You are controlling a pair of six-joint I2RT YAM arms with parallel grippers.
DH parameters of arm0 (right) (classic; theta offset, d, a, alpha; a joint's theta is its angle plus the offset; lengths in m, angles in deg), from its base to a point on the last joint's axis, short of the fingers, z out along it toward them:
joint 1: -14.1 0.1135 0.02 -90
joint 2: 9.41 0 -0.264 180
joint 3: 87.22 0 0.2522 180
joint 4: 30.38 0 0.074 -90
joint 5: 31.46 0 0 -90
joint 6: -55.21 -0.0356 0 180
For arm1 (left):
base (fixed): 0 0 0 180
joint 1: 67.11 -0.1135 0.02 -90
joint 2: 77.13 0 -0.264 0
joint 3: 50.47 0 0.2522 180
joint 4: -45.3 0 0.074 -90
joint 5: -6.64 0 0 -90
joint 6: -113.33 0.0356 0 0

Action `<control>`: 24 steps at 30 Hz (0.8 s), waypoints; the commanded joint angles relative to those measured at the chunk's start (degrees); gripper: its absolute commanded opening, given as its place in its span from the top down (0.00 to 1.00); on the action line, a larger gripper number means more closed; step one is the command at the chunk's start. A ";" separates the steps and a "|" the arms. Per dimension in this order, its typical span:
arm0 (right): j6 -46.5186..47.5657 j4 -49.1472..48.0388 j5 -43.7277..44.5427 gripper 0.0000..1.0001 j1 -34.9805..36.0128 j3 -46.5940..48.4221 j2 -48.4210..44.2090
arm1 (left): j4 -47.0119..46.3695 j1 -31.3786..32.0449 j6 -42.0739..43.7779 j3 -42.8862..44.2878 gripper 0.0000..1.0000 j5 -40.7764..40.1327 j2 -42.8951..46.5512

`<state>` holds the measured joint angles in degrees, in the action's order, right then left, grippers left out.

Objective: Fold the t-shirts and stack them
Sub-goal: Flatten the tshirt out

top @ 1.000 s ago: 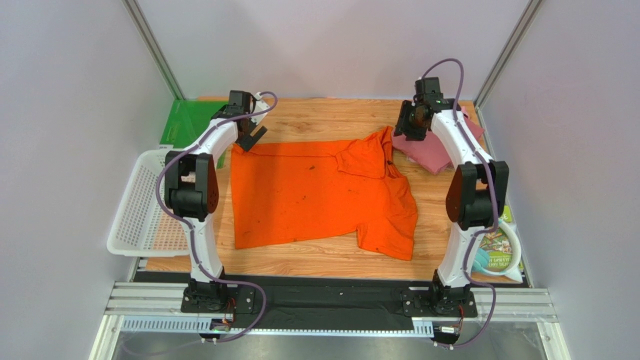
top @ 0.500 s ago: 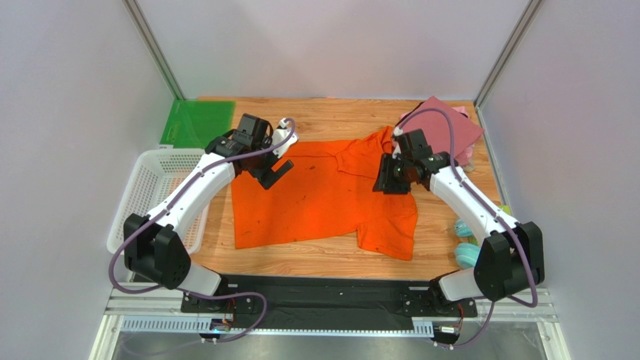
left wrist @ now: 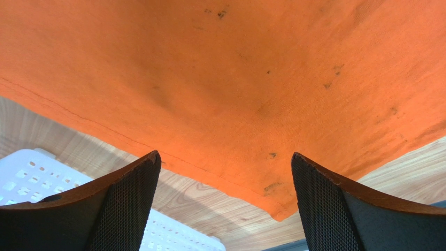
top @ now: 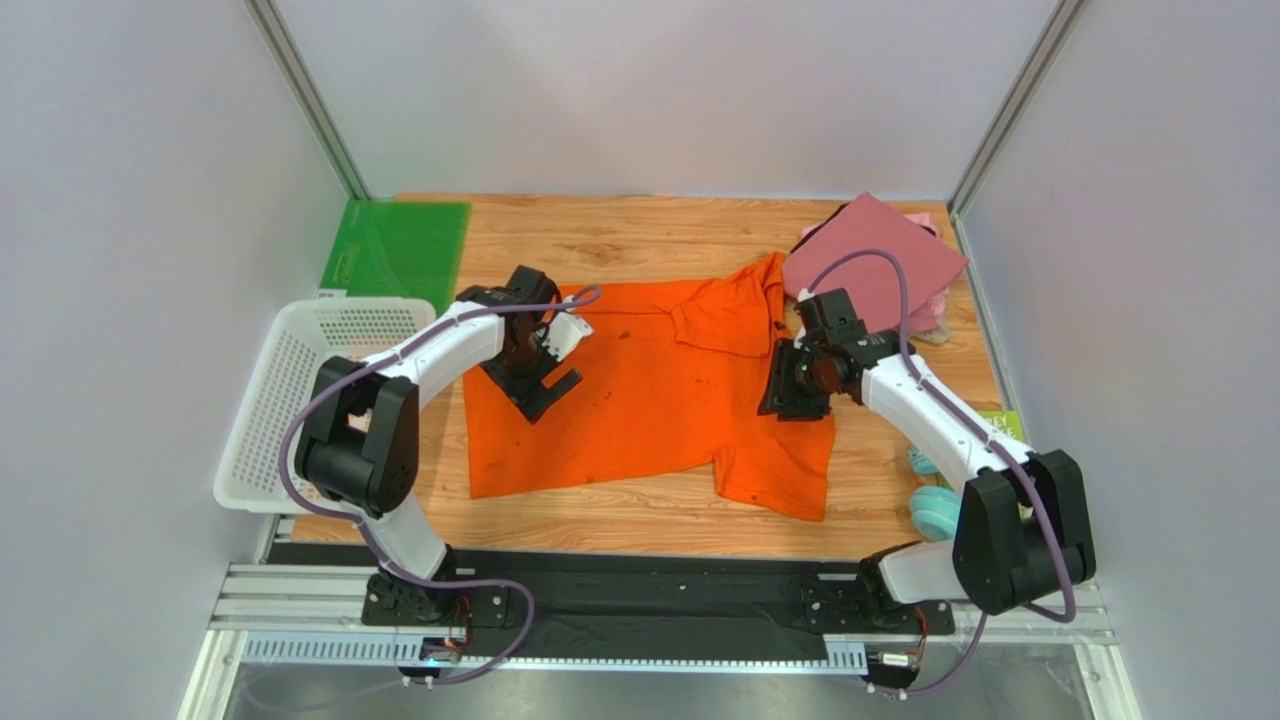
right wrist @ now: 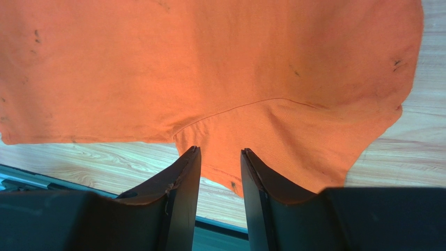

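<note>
Top external: left claw (top: 544,380), right claw (top: 792,396) shifted nearer across orange t-shirt (top: 646,405)

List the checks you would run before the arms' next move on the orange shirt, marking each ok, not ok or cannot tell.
1. Left gripper open: ok, jaws wide over the orange shirt, near its edge.
2. Right gripper open: ok, but only narrowly, over the sleeve.
3. Orange shirt flat: not ok, its far right part is folded over.
4. Grippers touching the orange shirt: cannot tell.
5. Pink shirt folded, ready for stacking: ok.
</note>
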<state>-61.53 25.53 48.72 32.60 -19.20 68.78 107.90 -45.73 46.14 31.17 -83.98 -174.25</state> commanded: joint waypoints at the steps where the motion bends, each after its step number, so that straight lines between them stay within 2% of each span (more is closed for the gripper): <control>1: 0.29 -3.04 1.48 0.62 -0.22 -0.29 2.05 | 0.20 0.06 -0.22 -1.95 0.02 -0.87 0.70; 10: -0.07 -4.18 1.13 0.63 -0.92 0.06 7.85 | 1.87 0.06 2.15 -9.07 0.02 0.09 6.41; 15: 0.11 -5.06 0.95 0.63 -1.63 -0.03 9.34 | 1.79 0.06 3.29 -12.32 0.02 0.36 5.81; 21: 0.55 -5.50 0.77 0.64 -2.94 0.85 10.22 | -2.95 0.06 2.42 -13.91 0.04 -0.08 2.91; 24: 0.55 -6.03 0.16 0.63 -3.47 1.11 10.92 | -7.87 0.06 2.33 -16.19 0.04 -3.32 1.94</control>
<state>-61.48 22.01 49.46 29.78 -19.20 78.75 106.21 -45.73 47.82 16.96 -84.61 -171.23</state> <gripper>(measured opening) 0.367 0.960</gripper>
